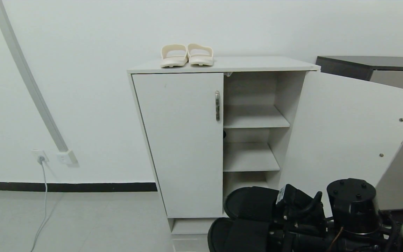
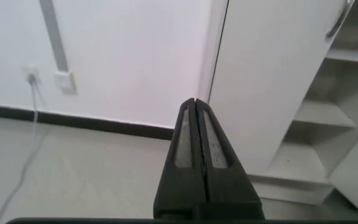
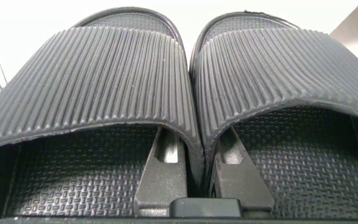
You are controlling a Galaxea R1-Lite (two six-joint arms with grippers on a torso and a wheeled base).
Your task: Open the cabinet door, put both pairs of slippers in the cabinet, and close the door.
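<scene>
a: black slippers (image 3: 129, 74) are squeezed side by side in the right gripper (image 3: 196, 152), low in front of the cabinet (image 1: 257, 64).
b: keep them flat and slide them onto a shelf (image 1: 250, 157), between the shut door (image 1: 180, 140) and the open door (image 1: 345, 133). mind both edges.
a: left gripper (image 2: 195, 124)?
b: pinched closed, holding nothing. cream slippers (image 1: 186, 56) sit on top of the cabinet.

Grey conduit (image 1: 26, 77) ran down wall (image 1: 93, 105) to junction box (image 1: 67, 157) beside plugged socket (image 1: 40, 155); white cable (image 1: 44, 196) hung to floor (image 1: 110, 224). Black skirting (image 1: 82, 187). Dark-topped cabinet (image 1: 373, 64) at right.
</scene>
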